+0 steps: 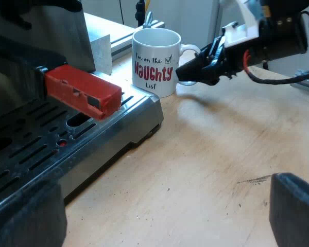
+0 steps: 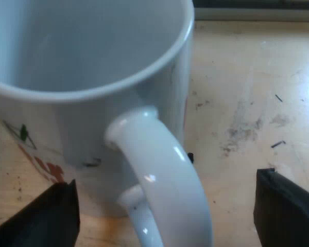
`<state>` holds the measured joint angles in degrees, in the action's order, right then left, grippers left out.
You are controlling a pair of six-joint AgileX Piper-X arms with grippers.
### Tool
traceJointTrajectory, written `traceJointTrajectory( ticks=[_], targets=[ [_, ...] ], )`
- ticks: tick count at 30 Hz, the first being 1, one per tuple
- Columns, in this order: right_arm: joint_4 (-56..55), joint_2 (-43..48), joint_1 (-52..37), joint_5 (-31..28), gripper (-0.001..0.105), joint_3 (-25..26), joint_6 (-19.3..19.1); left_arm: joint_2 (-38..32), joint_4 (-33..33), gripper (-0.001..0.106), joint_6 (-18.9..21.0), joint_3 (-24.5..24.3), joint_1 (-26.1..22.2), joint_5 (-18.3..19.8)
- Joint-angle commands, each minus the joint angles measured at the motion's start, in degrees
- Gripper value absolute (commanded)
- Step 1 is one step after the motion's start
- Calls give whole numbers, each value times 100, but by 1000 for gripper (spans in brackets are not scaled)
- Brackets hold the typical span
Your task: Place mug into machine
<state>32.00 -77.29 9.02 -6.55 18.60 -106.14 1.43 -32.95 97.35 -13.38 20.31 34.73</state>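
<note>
mug (image 1: 155, 62) glossy white, smooth, cylindrical

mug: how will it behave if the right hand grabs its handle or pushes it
Probably stiff and fragile: the mug looks like glazed ceramic. Its glossy handle, between the right hand's open fingers, may slip. Empty and upright on the table, it likely slides rather than tips.

Count: 1 mug (image 1: 155, 62), white, w/ 1 mug handle (image 2: 159, 180) and 1 printed slogan incl. 1 tick box. 1 espresso machine (image 1: 108, 139), w/ 1 slotted drip tray (image 1: 36, 134). 1 red end (image 1: 82, 91) of 1 holder handle at machine front. 2 grippers: left gripper (image 1: 165, 198), 2 black fingers (image 1: 293, 211); right gripper (image 1: 188, 72) at mug, also 2 fingers. 1 wooden table (image 1: 221, 154).
</note>
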Motion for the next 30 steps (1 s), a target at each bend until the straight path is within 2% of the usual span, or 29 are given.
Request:
traceJointTrajectory(
  ticks=[1, 4, 6, 8, 9, 10, 11, 15, 18, 21, 26, 30],
  targets=[
    [78, -191, 9, 175, 71, 137, -36, 17, 76, 81, 9, -30, 16, 25],
    [76, -316, 9, 300, 68, 220, -36, 17, 76, 81, 9, -30, 16, 25],
    [76, -337, 9, 300, 56, 233, -36, 17, 76, 81, 9, -30, 16, 25],
    [76, -335, 9, 274, 32, 232, -36, 17, 76, 81, 9, -30, 16, 25],
    [76, -335, 9, 274, 24, 232, -36, 17, 76, 81, 9, -30, 16, 12],
    [76, -335, 9, 275, 7, 232, -36, 17, 76, 81, 9, -30, 16, -26],
    [76, -319, 9, 275, 0, 232, -36, 17, 76, 81, 9, -30, 16, -69],
    [-153, -45, 51, 264, 0, 232, -111, 17, 76, 81, 9, -30, 16, -323],
    [-559, 433, 67, 258, 0, 222, -419, 17, 76, 81, 9, -30, 16, -526],
    [-1200, 1097, 67, 258, 0, 222, -533, 17, 76, 81, 9, -30, 16, -795],
    [-2810, 2672, 67, 258, 0, 247, -646, 25, 76, 81, 9, -30, 16, -1578],
    [-4066, 3806, 181, 273, 0, 430, -644, 103, 61, 81, 9, -30, 16, -1693]
  ],
)
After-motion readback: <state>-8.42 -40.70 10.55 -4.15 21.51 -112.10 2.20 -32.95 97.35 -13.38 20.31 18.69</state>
